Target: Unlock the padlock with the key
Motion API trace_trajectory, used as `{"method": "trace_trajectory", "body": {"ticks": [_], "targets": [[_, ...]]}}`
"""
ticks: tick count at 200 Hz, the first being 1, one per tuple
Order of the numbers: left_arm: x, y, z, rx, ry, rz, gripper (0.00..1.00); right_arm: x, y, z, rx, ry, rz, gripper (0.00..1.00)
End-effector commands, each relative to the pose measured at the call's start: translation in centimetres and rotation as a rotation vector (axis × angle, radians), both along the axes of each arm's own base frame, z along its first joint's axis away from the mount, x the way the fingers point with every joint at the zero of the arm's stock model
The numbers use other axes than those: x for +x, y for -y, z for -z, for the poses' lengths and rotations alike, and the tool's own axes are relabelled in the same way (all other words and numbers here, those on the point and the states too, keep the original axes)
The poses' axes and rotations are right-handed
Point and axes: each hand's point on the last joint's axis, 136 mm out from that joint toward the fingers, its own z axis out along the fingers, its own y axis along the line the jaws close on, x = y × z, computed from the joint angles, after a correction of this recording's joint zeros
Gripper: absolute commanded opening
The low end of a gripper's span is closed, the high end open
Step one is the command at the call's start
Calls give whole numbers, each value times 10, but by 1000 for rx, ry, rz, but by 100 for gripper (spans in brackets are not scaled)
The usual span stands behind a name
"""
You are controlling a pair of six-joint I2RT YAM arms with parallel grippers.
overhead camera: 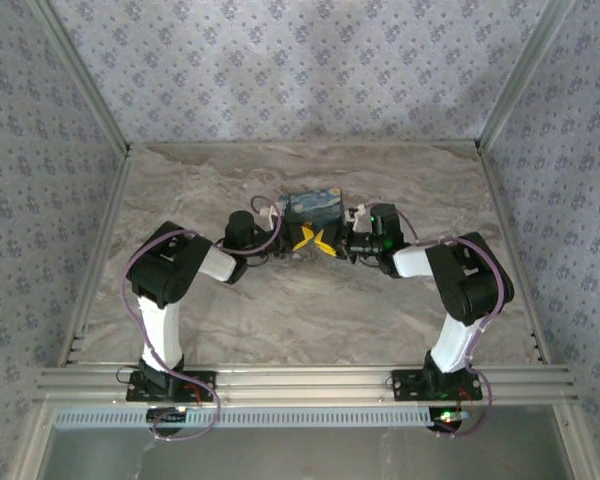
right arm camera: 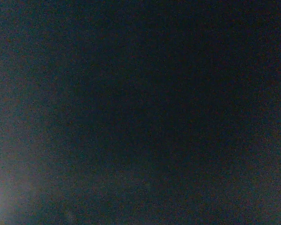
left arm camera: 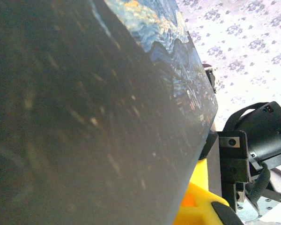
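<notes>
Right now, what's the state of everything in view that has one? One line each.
printed box: printed face up, flanked by both grippers; open or closed, cannot tell.
left gripper: at the box's left end; open or shut, cannot tell.
right gripper: at the box's right end; open or shut, cannot tell.
grippers' yellow fingers: at the box's near side.
right arm's light: lit green.

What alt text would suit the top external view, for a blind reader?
The left arm and the right arm reach inward from both sides to a blue and yellow printed box at the middle of a marble table. The grippers' yellow fingers are at the near side of the box. Patterned walls surround the table.
</notes>
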Motion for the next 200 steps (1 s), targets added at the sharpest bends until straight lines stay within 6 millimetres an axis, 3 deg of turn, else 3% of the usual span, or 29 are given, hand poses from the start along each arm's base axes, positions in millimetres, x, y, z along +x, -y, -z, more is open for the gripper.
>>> {"method": "trace_trajectory", "body": {"ticks": [1, 30, 67, 103, 129, 171, 200], "targets": [[-20, 5, -9, 32, 63, 87, 0, 2, 17, 4, -76, 43, 57, 30], [-13, 3, -2, 76, 57, 56, 0, -18, 31, 17, -172, 25, 39, 33], [-12, 1, 7, 109, 39, 43, 0, -39, 43, 18, -281, 59, 21, 34], [-14, -1, 8, 134, 33, 35, 0, -55, 34, 11, -477, 180, -42, 30], [-16, -1, 3, 143, 46, 42, 0, -51, 28, 7, -593, 267, -34, 22], [-19, 0, -2, 139, 44, 44, 0, -33, 23, -5, -690, 363, 47, 18], [-18, 1, -4, 136, 43, 43, 0, -29, 17, 1, -735, 360, 30, 15]]}}
